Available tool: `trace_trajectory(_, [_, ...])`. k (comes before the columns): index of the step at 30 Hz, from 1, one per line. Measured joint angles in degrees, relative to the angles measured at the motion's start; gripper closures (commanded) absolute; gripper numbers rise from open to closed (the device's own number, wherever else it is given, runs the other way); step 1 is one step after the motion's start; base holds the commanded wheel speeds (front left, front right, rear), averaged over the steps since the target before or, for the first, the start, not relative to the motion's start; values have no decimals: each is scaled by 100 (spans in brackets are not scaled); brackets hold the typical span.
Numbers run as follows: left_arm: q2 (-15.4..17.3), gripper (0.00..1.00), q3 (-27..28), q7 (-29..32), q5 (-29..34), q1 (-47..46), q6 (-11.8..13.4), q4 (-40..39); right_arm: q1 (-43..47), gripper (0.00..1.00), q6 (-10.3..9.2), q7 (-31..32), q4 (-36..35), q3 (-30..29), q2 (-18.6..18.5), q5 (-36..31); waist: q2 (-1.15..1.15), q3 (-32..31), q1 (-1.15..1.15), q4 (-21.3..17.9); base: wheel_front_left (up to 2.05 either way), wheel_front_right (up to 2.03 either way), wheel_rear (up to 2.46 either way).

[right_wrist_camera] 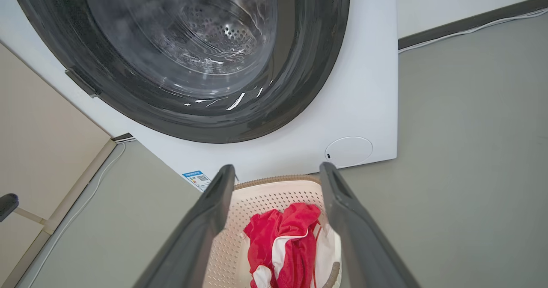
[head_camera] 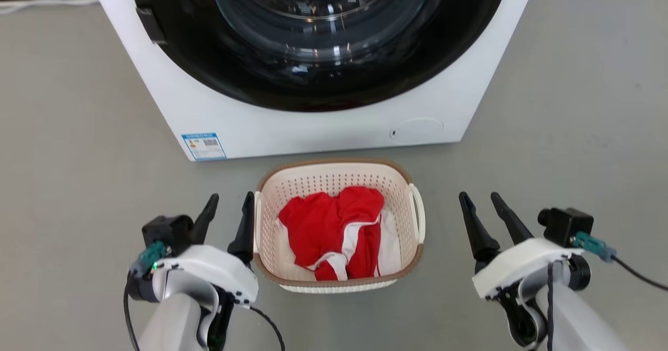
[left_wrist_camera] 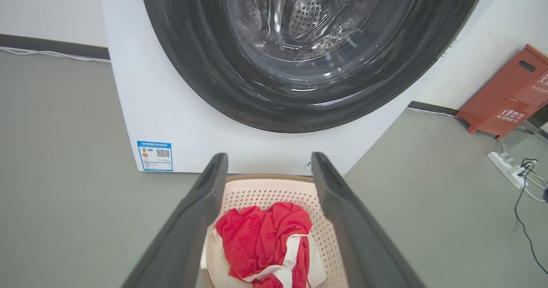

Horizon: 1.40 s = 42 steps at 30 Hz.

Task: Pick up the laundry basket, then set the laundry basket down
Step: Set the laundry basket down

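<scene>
One laundry basket (head_camera: pixel 334 179), holding a red garment (head_camera: pixel 334 226). Head view: it sat on the floor before the washing machine (head_camera: pixel 313 126). My left gripper (head_camera: pixel 231 197) was parted just beside it, my right gripper (head_camera: pixel 477 195) parted, apart. Left and right wrist views: it lay beyond my spread fingers (left_wrist_camera: pixel 192 219). Judged light and stiff, loop handles (head_camera: pixel 419 213) the best hold.

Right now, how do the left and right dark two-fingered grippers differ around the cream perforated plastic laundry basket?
The left gripper has its inner finger close beside the left loop handle of the laundry basket, contact unclear; the right gripper stands clear of the right loop handle, grey floor between. In the head view the left gripper leans rightward, the right gripper leftward. Both are open, empty and flank the basket.
</scene>
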Motion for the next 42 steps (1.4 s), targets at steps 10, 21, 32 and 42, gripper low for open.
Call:
trace_trajectory(10, [-48,0,201,1,8,623,-111,-1192,549,0,0,0,-783,-389,29,-259,0,-299,0,54,0,0,0])
trace_trajectory(21, [-46,0,282,-3,102,1284,-153,-2285,1244,0,0,0,-1591,-1143,112,-787,0,-477,0,163,0,0,0])
trace_trajectory(32, [-48,0,286,-3,141,1484,-151,-2498,1411,0,0,0,-1996,-1439,211,-1283,0,-473,0,119,0,0,0])
trace_trajectory(42, [-47,0,292,-3,359,1508,-100,-2497,1515,0,0,0,-2173,-1623,278,-1563,0,-533,0,95,0,0,0])
